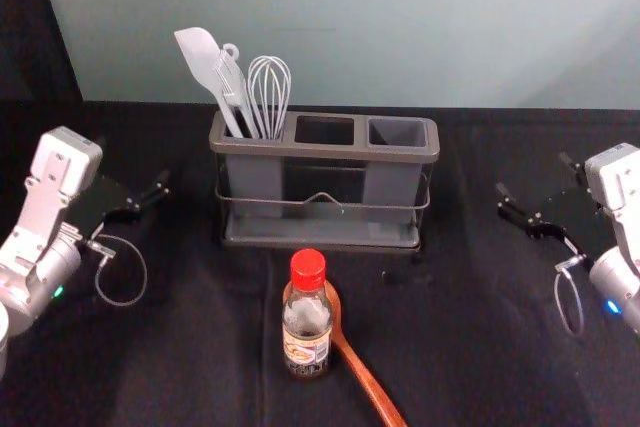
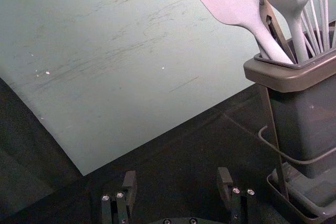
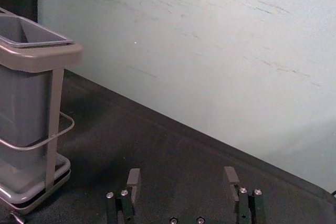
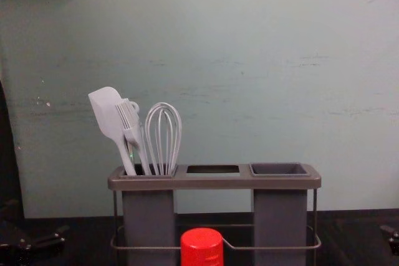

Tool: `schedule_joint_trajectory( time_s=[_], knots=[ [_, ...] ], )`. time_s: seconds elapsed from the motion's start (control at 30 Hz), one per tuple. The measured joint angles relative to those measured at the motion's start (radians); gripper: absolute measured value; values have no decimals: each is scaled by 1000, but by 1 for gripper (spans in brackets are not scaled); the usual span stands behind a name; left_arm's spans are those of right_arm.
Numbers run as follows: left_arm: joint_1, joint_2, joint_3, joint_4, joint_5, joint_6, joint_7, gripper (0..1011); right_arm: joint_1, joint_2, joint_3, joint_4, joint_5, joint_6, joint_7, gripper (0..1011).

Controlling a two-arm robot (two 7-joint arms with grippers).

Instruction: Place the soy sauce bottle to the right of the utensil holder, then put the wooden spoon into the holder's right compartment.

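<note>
My left gripper (image 1: 133, 164) is open, left of the utensil holder (image 1: 323, 150); in the left wrist view the left gripper (image 2: 176, 183) has nothing between its fingers. On the holder's right, my right gripper (image 1: 534, 175) is also open, and the right gripper (image 3: 182, 183) is empty in its wrist view. The soy sauce bottle (image 1: 306, 319), red-capped, stands upright in front of the holder. Its body partly hides the bowl of the wooden spoon (image 1: 365, 377), whose handle runs toward the near right. The holder's right compartment (image 4: 278, 169) shows no utensil. The bottle's cap (image 4: 201, 247) is low in the chest view.
A white spatula (image 1: 203, 62), a brush (image 4: 129, 123) and a whisk (image 1: 269, 92) stand in the holder's left compartment. Behind the black-covered table (image 1: 200, 347) rises a pale wall (image 1: 400, 27). Dark cloth-covered space lies between the holder and each gripper.
</note>
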Motion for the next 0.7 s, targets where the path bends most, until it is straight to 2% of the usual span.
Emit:
schedule_joint_trajectory(
  time_s=[0.7],
  knots=[
    [0,0,0,0,0,0,0,1005,0,0,0,0,0,0,0,1002]
  ],
)
